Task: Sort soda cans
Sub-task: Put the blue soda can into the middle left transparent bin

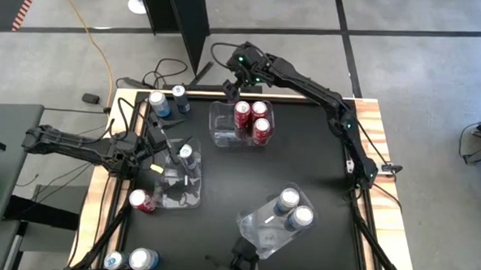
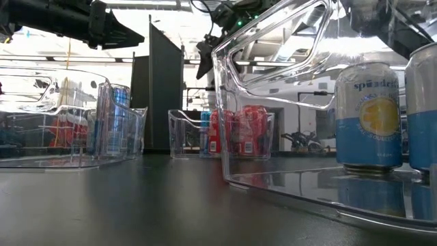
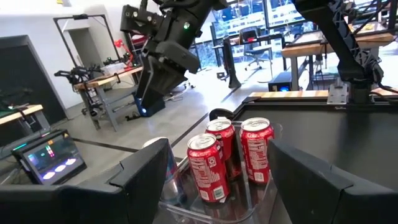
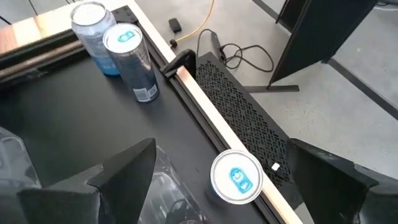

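Right gripper (image 1: pixel 229 90) fingers open above the red-can bin (image 1: pixel 224 133), left gripper (image 1: pixel 177 158) fingers open over the dark blue can (image 1: pixel 186 154) bin.

Three soda cans (one (image 4: pixel 236 177) near the gripper (image 4: pixel 217 180)) stand upright.

Bright, even indoor lighting, with strong backlight in the low view.
Glare is seen on the clear bin (image 2: pixel 273 61); the tabletop (image 2: pixel 136 205) is rendered glossy and reflective.

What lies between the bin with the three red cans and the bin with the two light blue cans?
In the high view, only bare black table lies between the red-can bin and the blue-can bin.
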